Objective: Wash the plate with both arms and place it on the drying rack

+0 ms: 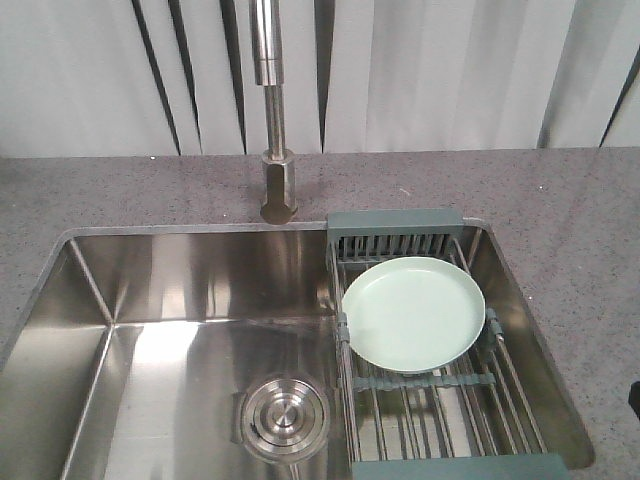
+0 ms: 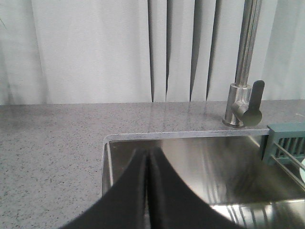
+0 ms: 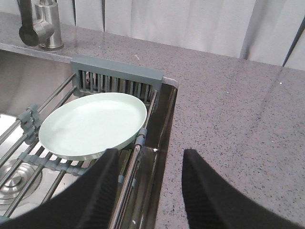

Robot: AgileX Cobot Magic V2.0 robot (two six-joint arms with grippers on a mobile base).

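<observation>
You are looking at a kitchen sink station. A brushed steel sink is sitting sunk into a speckled grey stone counter, with a tall steel faucet standing just behind the sink's back rim. A drying rack is spanning the sink's right part, and pale pleated curtains are hanging behind the faucet.

Steel sink in speckled grey counter — faucet behind, round drain — pale curtain
</observation>
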